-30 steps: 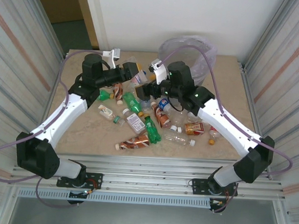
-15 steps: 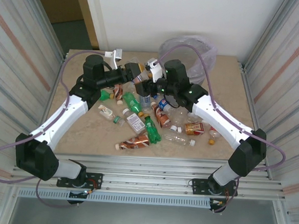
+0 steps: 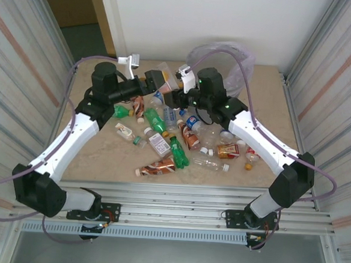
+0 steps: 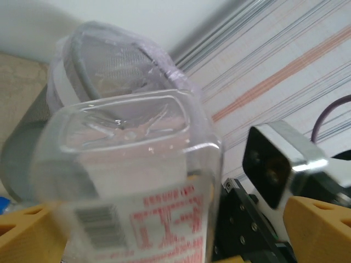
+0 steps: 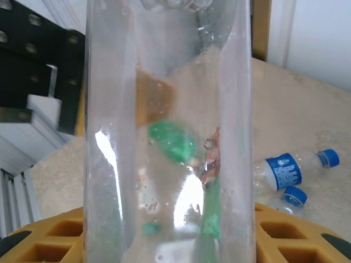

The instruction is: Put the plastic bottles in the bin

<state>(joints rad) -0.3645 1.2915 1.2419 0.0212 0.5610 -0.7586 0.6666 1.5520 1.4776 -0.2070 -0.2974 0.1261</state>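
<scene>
The clear bottle (image 5: 164,109) is up in the air over the back of the table (image 3: 101,156), between the two grippers. It is so close to both wrist cameras that its ends are cut off. From the left wrist you see its flat, dented bottom and a white label with red letters and a bar code. The letters are too blurry to read. From above, the bottle is hard to pick out among the dark arm parts.

The right gripper (image 5: 170,233) pinches the bottle. Its yellow fingers (image 5: 44,235) press on both sides, and only their tops peek in at the lower edge.

The left gripper (image 4: 170,235) has its yellow fingers (image 4: 321,224) spread wide. One stands well away from the bottle. The other is behind the bottle's blurry edge, so I cannot tell if it touches.

The bin (image 4: 98,60) stands to the right of the bottle, at the far edge of the table, right of the middle. Its bag liner looks cloudy.

The other bottles (image 3: 178,151) lie in a heap on the table below the grippers. Some are partly hidden under the arms.
</scene>
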